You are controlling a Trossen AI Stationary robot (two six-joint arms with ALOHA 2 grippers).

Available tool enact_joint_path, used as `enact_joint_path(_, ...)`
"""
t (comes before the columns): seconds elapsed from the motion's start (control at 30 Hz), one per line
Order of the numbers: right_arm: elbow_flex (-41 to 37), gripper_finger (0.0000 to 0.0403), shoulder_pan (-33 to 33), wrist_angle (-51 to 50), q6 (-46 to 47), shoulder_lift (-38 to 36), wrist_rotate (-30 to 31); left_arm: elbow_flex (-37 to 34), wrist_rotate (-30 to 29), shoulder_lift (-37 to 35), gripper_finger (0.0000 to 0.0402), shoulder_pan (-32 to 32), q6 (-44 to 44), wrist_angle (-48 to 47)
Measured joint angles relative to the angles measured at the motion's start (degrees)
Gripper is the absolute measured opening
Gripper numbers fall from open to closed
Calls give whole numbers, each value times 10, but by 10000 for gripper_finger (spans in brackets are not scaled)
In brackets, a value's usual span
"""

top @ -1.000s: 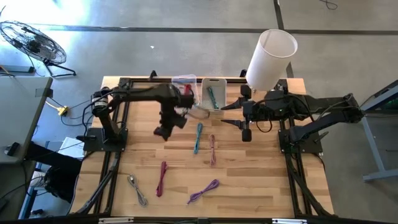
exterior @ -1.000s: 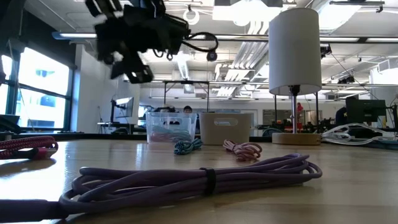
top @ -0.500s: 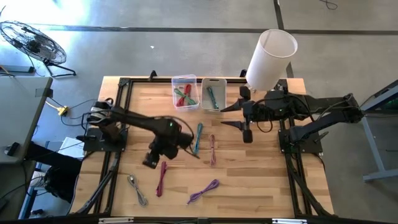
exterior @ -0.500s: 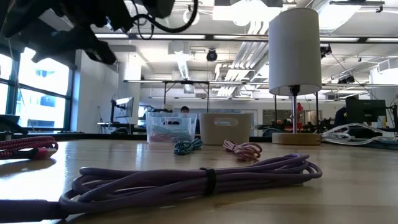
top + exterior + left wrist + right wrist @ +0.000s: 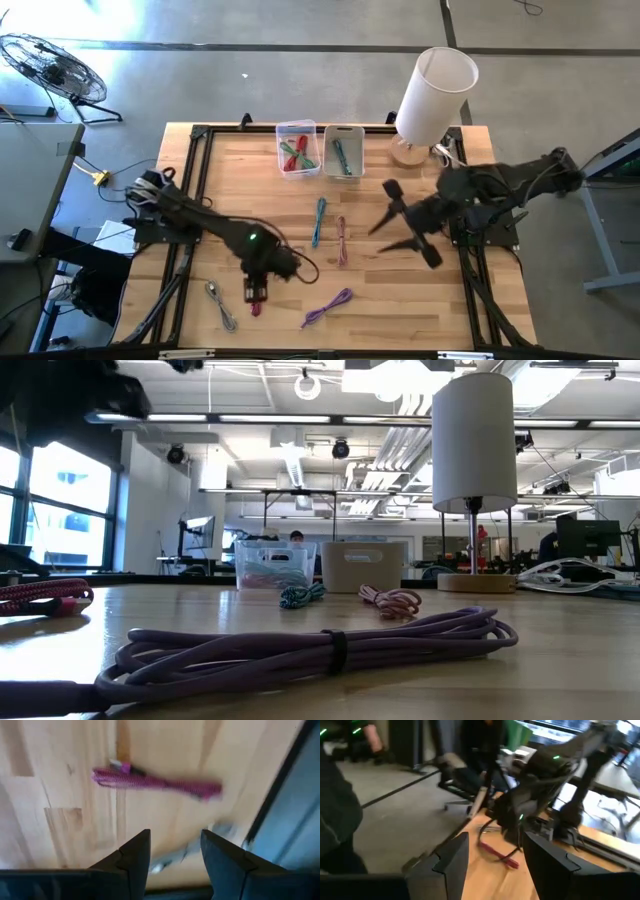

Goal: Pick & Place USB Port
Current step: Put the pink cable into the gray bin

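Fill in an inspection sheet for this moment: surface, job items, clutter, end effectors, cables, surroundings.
Surface: wooden table, black frame rails along its sides.
Job items: magenta cable under the left end effector; clear bin with red and green cables; white bin with a teal cable.
Clutter: white lamp at the far right corner.
End effectors: left end effector open, over the magenta cable, not gripping; right end effector open, empty, above the table's right side.
Cables: teal cable, pink cable, purple cable, silver cable lying loose.
Surroundings: floor fan far left.
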Motion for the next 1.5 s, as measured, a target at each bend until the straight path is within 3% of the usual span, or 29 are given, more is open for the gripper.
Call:
enact_joint_path(0.17,0,179,40,-18,-8,-23,0,0,-110,-14,170,-51,-263,43)
enact_joint_path(0.33,0,179,73,-40,1,-56,35,0,-169,-14,170,-91,-494,45)
enact_joint_path(0.47,0,179,100,-47,1,-73,54,0,-214,-14,170,-113,-611,46)
enact_joint_path(0.57,0,179,115,-47,1,-77,54,0,-240,-14,170,-119,-631,56)
enact_joint_path(0.83,0,178,154,-76,-2,-77,54,0,-244,-14,170,-110,-631,99)
enact_joint_path(1.0,0,178,168,-86,-3,-77,97,0,-230,-14,170,-101,-629,101)
enact_joint_path(1.23,0,178,189,-107,-3,-76,135,0,-229,-14,170,-77,-535,77)
enact_joint_path(1.5,0,178,196,-116,11,-76,145,0,-141,19,170,-68,-547,71)
